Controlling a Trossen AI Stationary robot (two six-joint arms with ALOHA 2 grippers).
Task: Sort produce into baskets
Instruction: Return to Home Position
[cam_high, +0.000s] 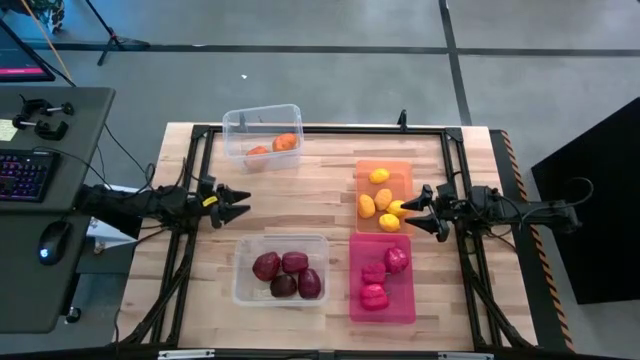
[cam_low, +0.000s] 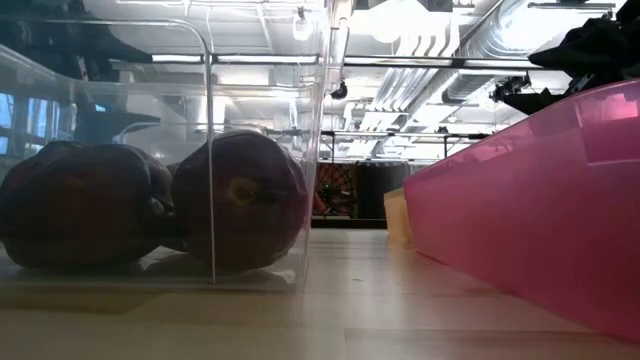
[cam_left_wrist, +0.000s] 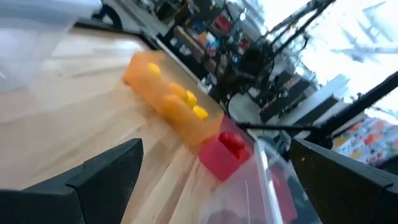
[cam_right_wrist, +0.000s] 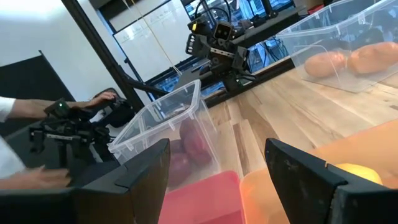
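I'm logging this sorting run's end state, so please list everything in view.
upper clear bin: 1, transparent, table's upper left
orange produce: 2, orange, inside it
lower clear bin: 1, transparent, bottom centre
maroon produce: 4, dark maroon, inside it
orange bin: 1, translucent orange, right of centre
yellow produce: 5, yellow, inside it
pink bin: 1, translucent pink, below the orange bin
pink-red produce: 3, pink-red, inside it
table: 1, light wood, centre
keyboard: 1, dark, side desk at left
person's hands: 2, beyond the table, right wrist view
left arm: 1, dark, table's left edge, jaws open, empty
right arm: 1, dark, right edge by orange bin, jaws open, empty
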